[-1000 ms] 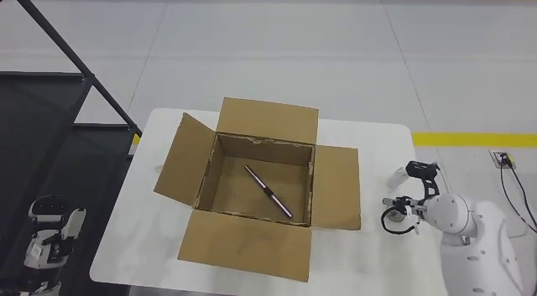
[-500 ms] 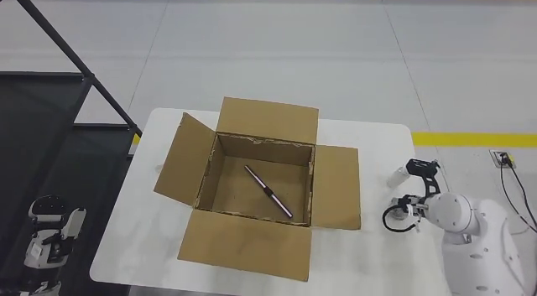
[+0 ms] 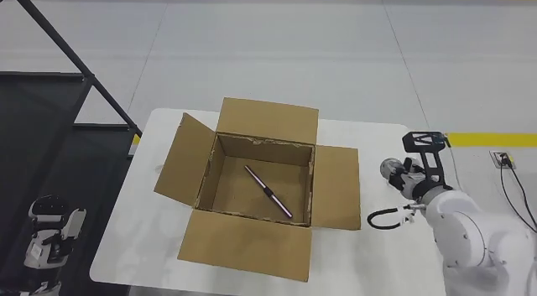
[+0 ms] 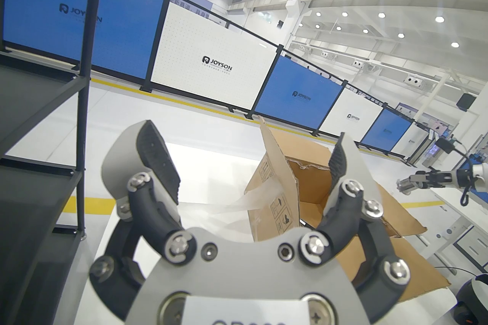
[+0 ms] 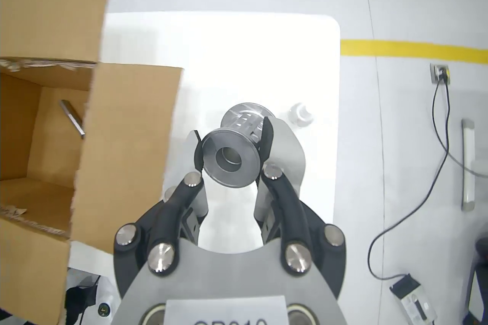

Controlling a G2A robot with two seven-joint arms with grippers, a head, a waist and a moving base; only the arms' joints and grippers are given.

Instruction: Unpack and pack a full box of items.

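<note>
Right end effector [image 5: 232,143], gripping the metal spool [image 5: 230,159], has risen.

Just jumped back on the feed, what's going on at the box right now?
The right gripper is shut on a metal spool and holds it in the air above the table, beside the open cardboard box. One thin dark rod lies inside the box. A small white part sits on the table below the spool. The left gripper is open and holds nothing, and it faces the box from the other side.
</note>
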